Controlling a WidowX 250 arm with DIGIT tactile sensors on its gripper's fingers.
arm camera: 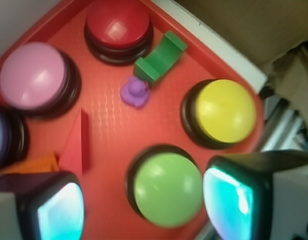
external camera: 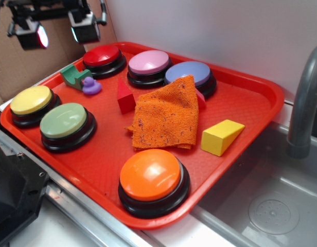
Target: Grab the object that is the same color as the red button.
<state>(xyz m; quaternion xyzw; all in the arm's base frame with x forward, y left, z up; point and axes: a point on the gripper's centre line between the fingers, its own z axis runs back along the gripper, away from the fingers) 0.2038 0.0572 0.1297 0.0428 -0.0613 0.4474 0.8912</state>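
So the red wedge block [external camera: 125, 98] sits on the red tray [external camera: 261, 98], just left of the orange cloth [external camera: 166, 114] and nearer than the red button [external camera: 103, 56]. Looks like a small solid piece, probably light and rigid, matte so not too slippery. The sloped faces would squirt out of a pinch, so I'd squeeze the two flat triangular sides. The gripper [arm camera: 144, 202] hangs high over the far-left corner with its fingers spread apart, holding nothing.

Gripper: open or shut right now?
Open. The gripper fingers stand wide apart in the wrist view, holding nothing, above the round green dome button.
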